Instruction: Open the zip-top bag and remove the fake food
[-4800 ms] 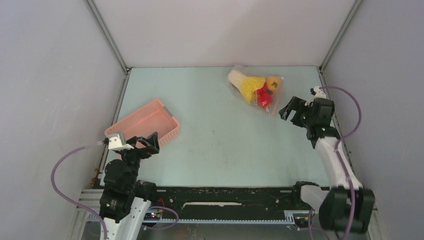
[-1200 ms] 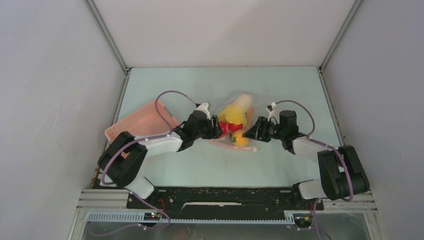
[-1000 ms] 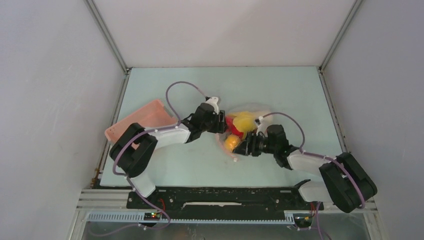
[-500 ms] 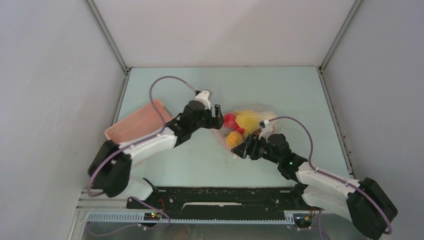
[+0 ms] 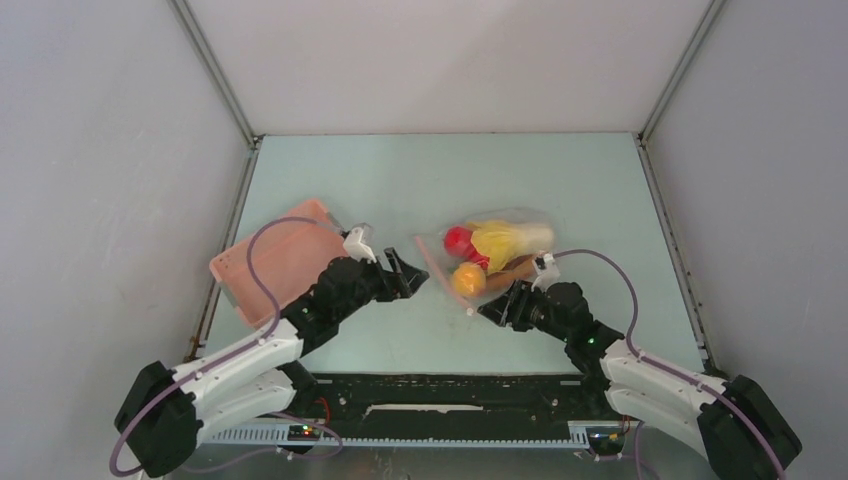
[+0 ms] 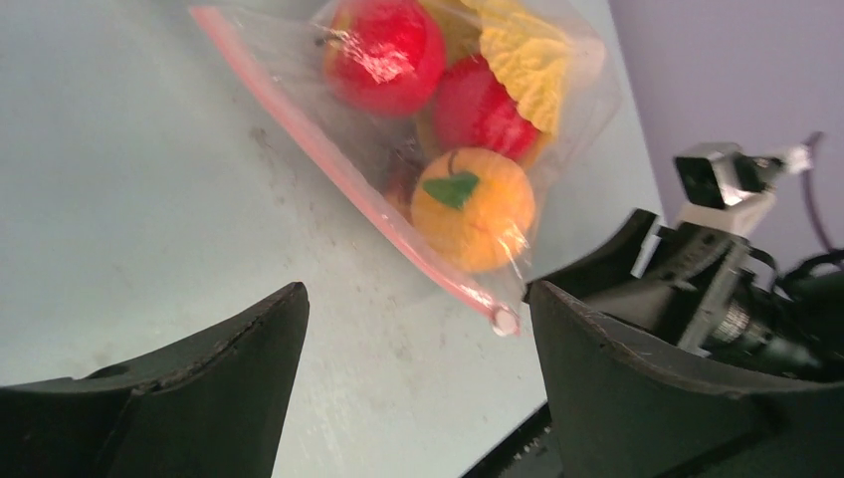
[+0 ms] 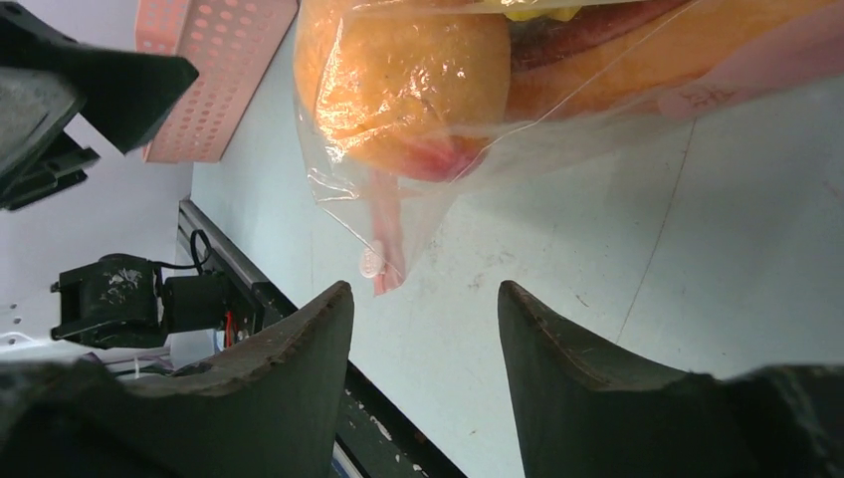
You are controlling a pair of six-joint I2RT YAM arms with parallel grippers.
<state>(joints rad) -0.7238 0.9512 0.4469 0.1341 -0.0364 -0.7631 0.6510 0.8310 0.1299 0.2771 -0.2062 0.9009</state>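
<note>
lying: one zip-top bag (image 5: pixel 497 262) | two red fruits (image 6: pixel 384 52) | one orange fruit (image 6: pixel 474 210)

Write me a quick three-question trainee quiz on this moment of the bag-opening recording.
1. True or false: all the fake food in view lies inside the zip-top bag.
2. Which claw is clamped on the bag? A. left claw B. right claw C. neither, both stand open beside it
3. Fill in: the pink basket lies on the ___ arm's side of the table.
Key: 1 true; 2 C; 3 left.
</note>
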